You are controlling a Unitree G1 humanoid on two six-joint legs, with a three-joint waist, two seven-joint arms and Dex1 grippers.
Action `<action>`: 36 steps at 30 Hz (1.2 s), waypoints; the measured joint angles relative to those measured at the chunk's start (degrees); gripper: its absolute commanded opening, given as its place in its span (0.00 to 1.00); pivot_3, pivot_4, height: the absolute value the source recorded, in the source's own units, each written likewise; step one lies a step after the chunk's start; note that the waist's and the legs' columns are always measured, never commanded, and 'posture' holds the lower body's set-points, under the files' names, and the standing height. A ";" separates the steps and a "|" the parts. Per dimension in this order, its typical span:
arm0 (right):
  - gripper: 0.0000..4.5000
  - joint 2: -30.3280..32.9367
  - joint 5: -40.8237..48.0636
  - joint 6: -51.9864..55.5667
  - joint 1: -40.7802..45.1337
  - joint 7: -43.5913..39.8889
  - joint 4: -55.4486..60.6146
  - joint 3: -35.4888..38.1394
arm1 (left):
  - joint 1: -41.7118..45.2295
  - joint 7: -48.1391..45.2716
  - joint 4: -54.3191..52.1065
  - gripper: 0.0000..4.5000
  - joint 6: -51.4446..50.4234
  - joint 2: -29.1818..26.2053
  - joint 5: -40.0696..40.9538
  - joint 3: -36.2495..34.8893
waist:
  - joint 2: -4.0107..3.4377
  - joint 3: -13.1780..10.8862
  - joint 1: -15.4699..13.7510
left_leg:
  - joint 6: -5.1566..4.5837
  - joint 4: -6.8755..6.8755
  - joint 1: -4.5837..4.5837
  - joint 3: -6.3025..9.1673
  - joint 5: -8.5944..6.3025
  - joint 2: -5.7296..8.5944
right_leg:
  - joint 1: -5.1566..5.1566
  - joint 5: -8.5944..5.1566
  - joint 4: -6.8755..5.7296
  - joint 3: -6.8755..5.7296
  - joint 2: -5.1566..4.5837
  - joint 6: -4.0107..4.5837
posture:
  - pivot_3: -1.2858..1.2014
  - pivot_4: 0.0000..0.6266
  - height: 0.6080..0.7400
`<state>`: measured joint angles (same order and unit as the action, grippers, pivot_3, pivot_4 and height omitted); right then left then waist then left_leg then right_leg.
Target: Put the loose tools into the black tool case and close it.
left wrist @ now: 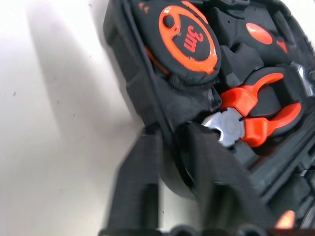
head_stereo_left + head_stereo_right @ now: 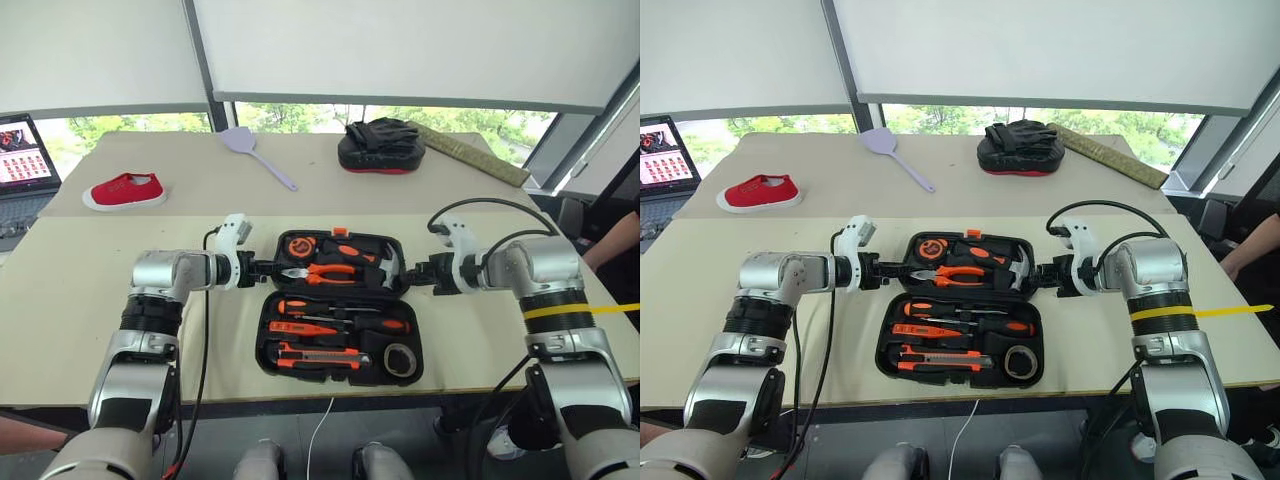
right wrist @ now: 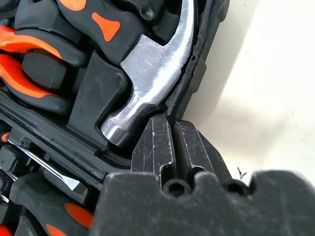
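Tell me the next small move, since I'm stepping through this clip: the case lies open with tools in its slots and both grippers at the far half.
Probably swing the far half toward the robot to shut it. The flat black plastic tool case lies open, its slots filled. The left gripper pinches that half's left rim; the right gripper sits shut at its right edge by the silver hammer head.

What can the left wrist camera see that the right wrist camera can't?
Left wrist view: an orange tape measure marked 3m, and the left end effector pinching the black tool case by its rim. Right wrist view: a silver hammer head, a screwdriver tip, and the right end effector, shut, at the case's rim. Both: the open case, orange plier handles and the pale table.
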<state>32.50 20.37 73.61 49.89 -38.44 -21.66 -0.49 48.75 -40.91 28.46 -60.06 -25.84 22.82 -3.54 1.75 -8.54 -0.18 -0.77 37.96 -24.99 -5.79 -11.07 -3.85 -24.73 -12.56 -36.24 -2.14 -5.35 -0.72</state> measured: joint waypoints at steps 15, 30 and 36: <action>0.00 0.91 -10.04 -62.06 -28.25 -5.42 23.35 1.00 | -19.63 -6.24 -14.15 0.01 38.45 0.77 -1.98 -5.30 | -0.01 -0.02 0.84 | 0.00 -0.10 -0.28 -0.01 0.09 0.02 | -0.31 0.05 0.11 0.05 0.00 0.00 | 0.52 0.24 1.00; 0.60 7.65 -42.93 -118.45 -45.68 15.87 9.10 -3.35 | -44.38 -9.36 -14.83 0.62 79.08 -5.01 -10.11 -6.83 | 0.01 -0.04 0.71 | 0.01 -0.21 0.59 -0.25 0.06 -0.09 | 0.36 -0.35 0.16 0.15 -0.09 -0.18 | 0.52 0.24 1.00; 0.54 12.20 -34.01 -113.86 -53.46 13.70 11.16 1.15 | -43.73 -9.74 -12.78 0.65 71.25 -10.41 -5.70 -11.17 | 0.01 -0.04 0.14 | 0.01 -0.18 0.75 -0.35 0.06 -0.10 | 0.48 -0.43 0.18 0.14 -0.29 -0.02 | 0.52 0.24 1.00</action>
<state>44.69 -13.64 -40.25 -3.57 -24.74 -10.49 0.67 5.02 -50.66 15.67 11.19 -36.24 17.12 -14.71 1.76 -8.58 -0.04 -0.76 37.78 -24.24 -6.14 -11.01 -3.96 -24.24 -13.00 -36.05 -2.00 -5.64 -0.74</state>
